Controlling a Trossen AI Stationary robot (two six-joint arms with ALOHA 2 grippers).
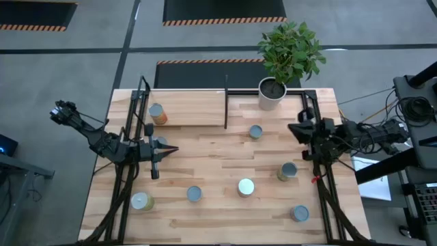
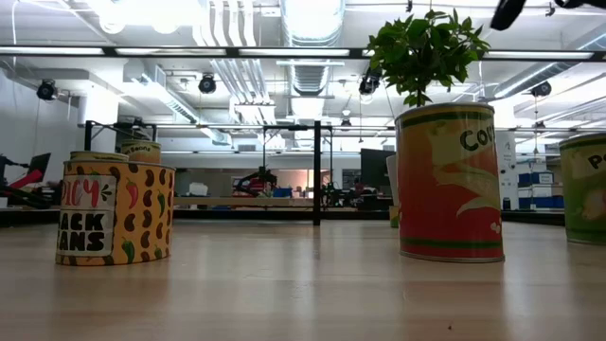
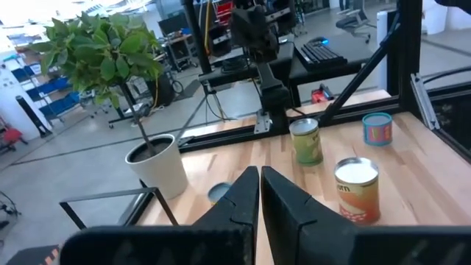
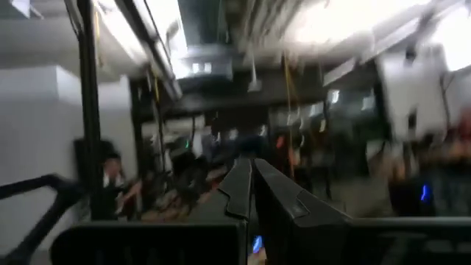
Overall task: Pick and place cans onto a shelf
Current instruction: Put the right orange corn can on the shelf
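Note:
Several small cans stand on the wooden table: a silvery one (image 1: 255, 131), a green-sided one (image 1: 287, 171), a pale-topped one (image 1: 246, 186), a blue-grey one (image 1: 194, 193), a yellowish one (image 1: 141, 201) and one near the front right (image 1: 299, 213). One orange-sided can (image 1: 157, 113) stands on the shelf (image 1: 191, 109), left of its black divider bar (image 1: 226, 102). My left gripper (image 1: 175, 149) is shut and empty at the table's left, pointing right (image 3: 260, 188). My right gripper (image 1: 295, 128) is shut and empty at the table's right, well to the right of the shelf.
A white plant pot (image 1: 272, 93) with a leafy plant stands right of the shelf at the table's far edge. Black frame rails run along the table's left (image 1: 126, 178) and right (image 1: 328, 198) sides. In the low view a yellow can (image 2: 114, 213) and an orange can (image 2: 450, 185) stand close.

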